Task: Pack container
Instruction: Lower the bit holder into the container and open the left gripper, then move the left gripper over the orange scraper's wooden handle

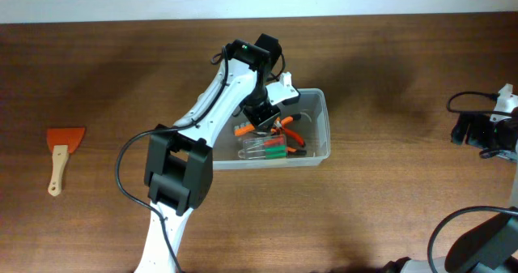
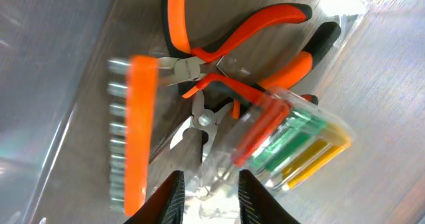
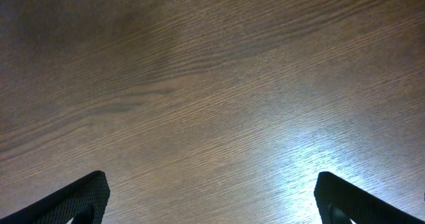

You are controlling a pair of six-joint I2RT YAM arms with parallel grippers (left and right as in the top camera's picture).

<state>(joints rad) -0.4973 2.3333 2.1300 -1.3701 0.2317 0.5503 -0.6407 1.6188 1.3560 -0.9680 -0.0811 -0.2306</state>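
Container (image 1: 326, 135) sits mid-frame on the worktop (image 1: 388, 216), likely light, stiff, slick thin plastic, so take it by the rim; left end effector (image 2: 211, 179) is inside it, narrowly gapped, can't tell if pinching anything; right end effector (image 3: 211, 181) is spread wide, empty.

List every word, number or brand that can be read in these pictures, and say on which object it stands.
None: no text can be read in any view.
The container, the orange-handled pliers, the clear case of screwdrivers and the scraper show no legible label.
Any marking at the pliers' joint is too blurred to read.
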